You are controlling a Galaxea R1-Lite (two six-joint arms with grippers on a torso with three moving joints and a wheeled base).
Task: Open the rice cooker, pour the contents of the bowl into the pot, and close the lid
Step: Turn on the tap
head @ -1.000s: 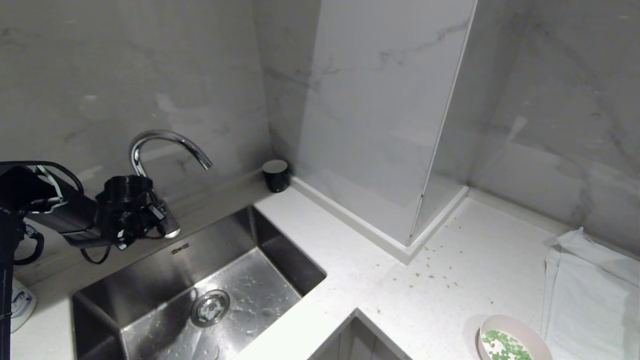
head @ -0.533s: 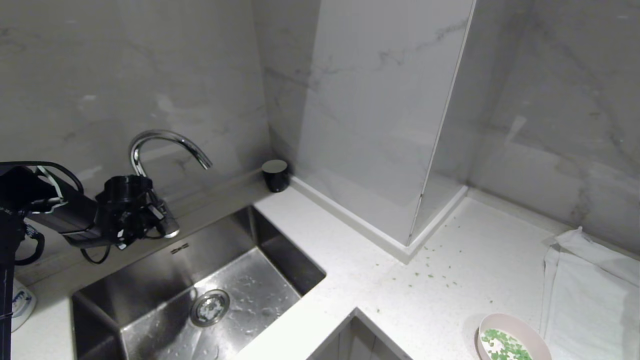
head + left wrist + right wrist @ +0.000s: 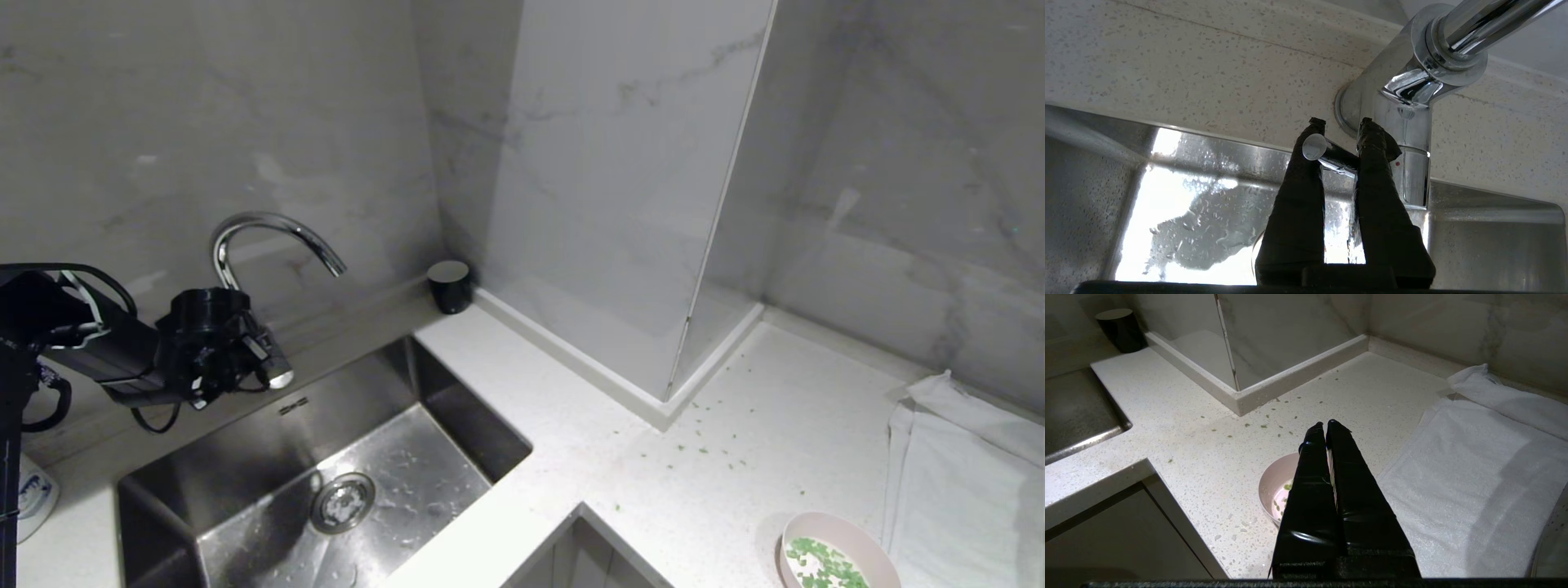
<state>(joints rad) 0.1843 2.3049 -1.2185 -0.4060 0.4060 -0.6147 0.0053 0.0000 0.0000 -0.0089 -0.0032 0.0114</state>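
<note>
While a small mark sits on the sink's (image 3: 269, 457) back wall below the tap (image 3: 269, 233), it is too small to read, and no other writing can be made out. At the head view's left, the left arm reaches level over the sink's rear edge, and the left gripper (image 3: 1341, 122) is closed on the tap's thin chrome lever (image 3: 1327, 155), one finger on each side of it. In its wrist view the right gripper (image 3: 1326, 425) hangs above the desk (image 3: 1180, 428) with its fingers pressed together, holding nothing. Below it the bowl (image 3: 841, 543) stands on the desk beside a white towel (image 3: 963, 482), green and white bits (image 3: 820, 563) inside it. More green bits (image 3: 702, 441) lie scattered on the desk. A black cup (image 3: 450, 286) stands in the corner. No cooker is in view.
</note>
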